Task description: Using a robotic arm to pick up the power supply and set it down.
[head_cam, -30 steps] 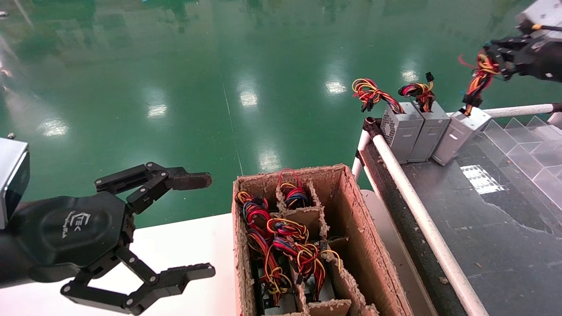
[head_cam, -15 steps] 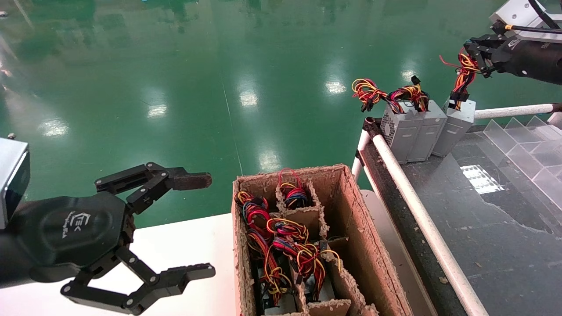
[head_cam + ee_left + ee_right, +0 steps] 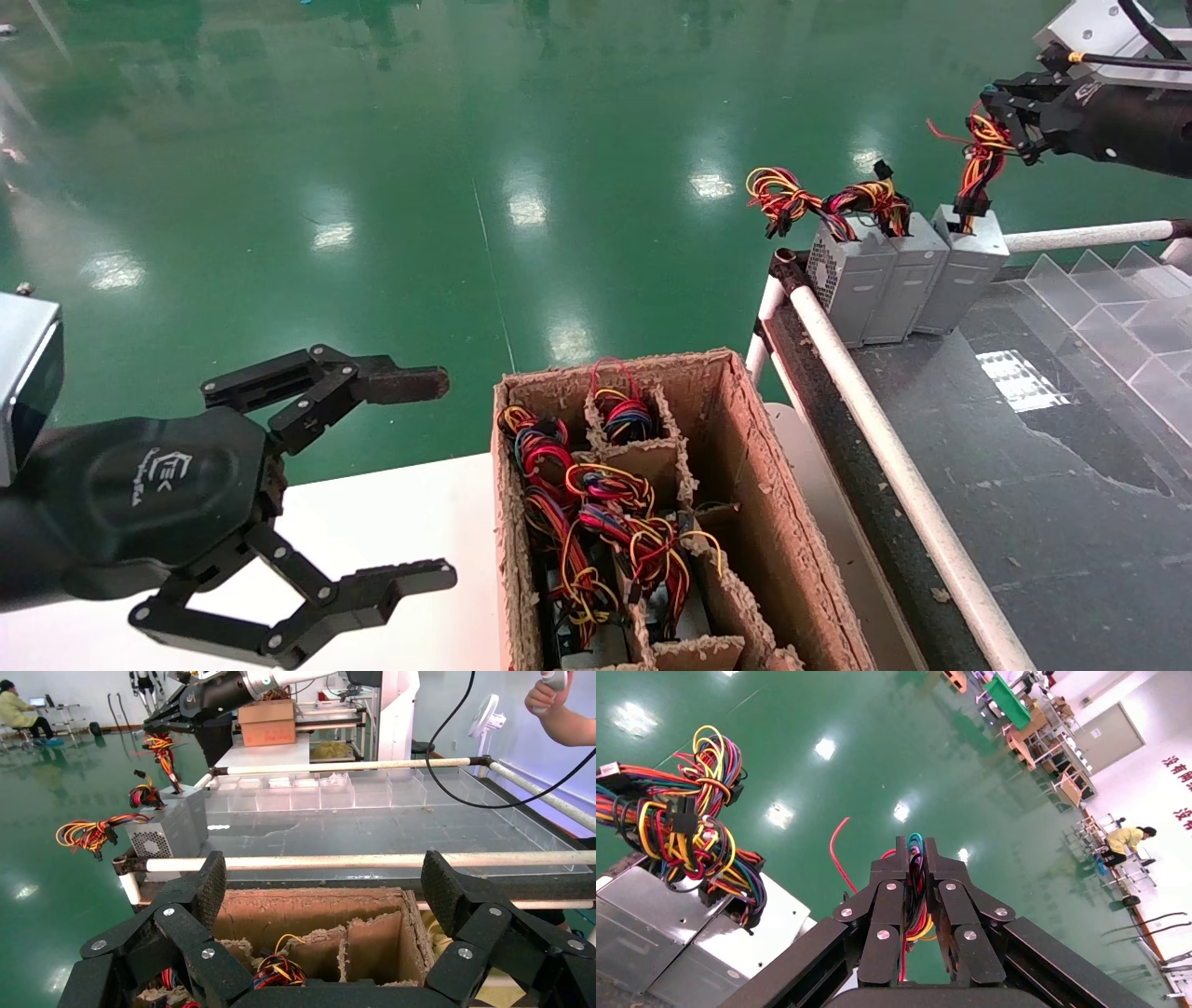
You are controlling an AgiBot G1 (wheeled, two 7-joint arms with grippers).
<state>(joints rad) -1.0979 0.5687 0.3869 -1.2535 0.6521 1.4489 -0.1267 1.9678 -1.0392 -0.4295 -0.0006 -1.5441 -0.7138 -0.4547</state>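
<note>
The power supply [image 3: 968, 270] is a small grey box standing upright at the far end of the dark bench [image 3: 1043, 485]. It presses against a row of two similar boxes. Its orange, yellow and red wires [image 3: 978, 172] rise to my right gripper [image 3: 1004, 116], which is shut on the bundle; a stray red loop sticks out beside it. In the right wrist view the wires [image 3: 916, 881] are pinched between the right gripper [image 3: 914, 846] fingers. In the left wrist view this power supply [image 3: 191, 806] shows at far left. My left gripper [image 3: 424, 480] hangs open near the cardboard box, holding nothing.
Two other grey boxes [image 3: 852, 280] [image 3: 908, 275] with wire bundles stand left of the power supply. A cardboard box [image 3: 745, 466] with dividers holds several more wired units. A white rail [image 3: 885, 419] edges the bench, and clear plastic dividers [image 3: 1117, 308] sit at its right.
The power supply was leaning away from the row and now stands upright against it. My right gripper moved left and slightly down with the wires. The left arm has not moved.
</note>
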